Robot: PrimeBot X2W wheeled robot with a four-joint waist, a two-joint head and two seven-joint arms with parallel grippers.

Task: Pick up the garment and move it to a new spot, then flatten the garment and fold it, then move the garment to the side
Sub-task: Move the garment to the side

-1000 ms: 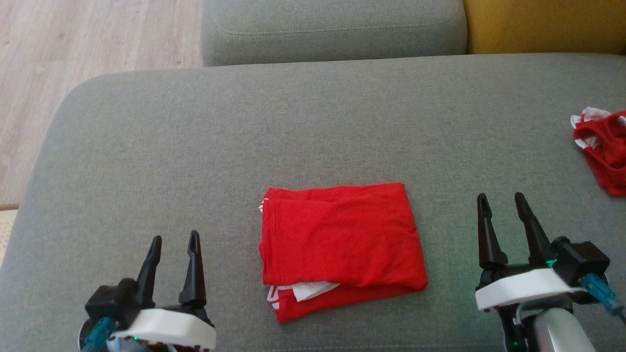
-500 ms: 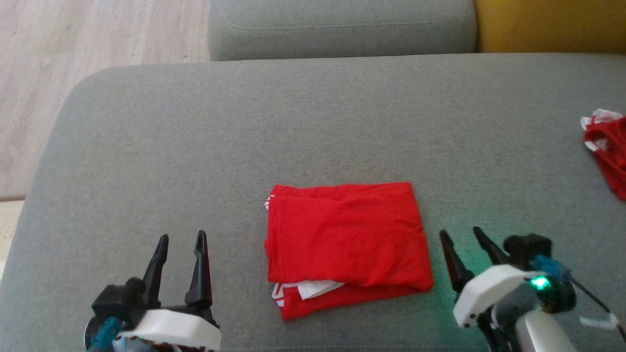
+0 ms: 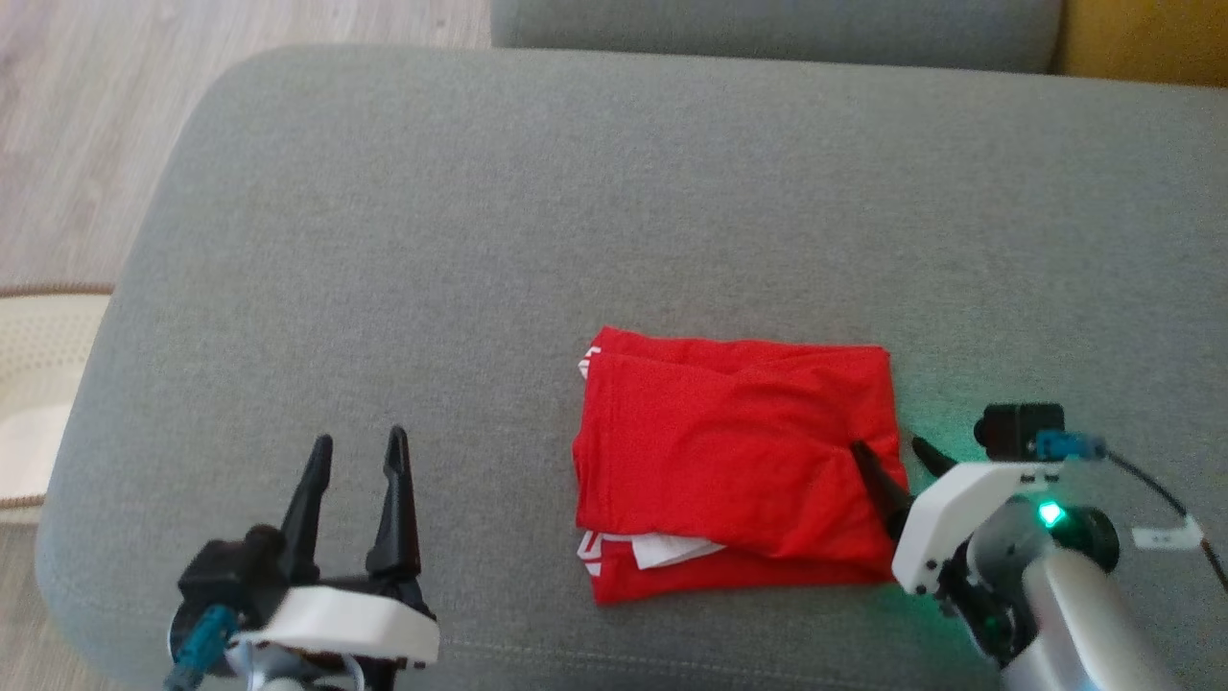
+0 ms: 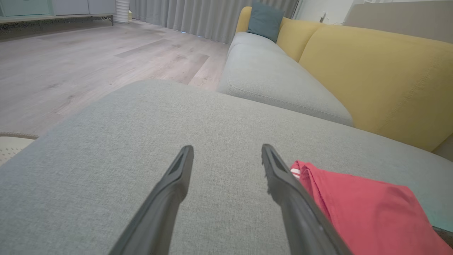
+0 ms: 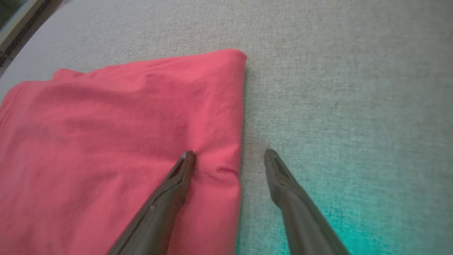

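The folded red garment (image 3: 734,470) is lying near the front of the grey sofa seat (image 3: 480,240), looking soft and light, and the right end effector (image 3: 885,444), fingers apart, is straddling its right edge, where I'd pinch every layer together; the left end effector (image 3: 359,437) is hovering likewise spread.

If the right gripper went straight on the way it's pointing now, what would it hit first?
Most likely the right edge of the red garment. The open right gripper straddles that edge, one finger over the cloth, the other over the grey cushion. How near the tips are to touching is unclear.
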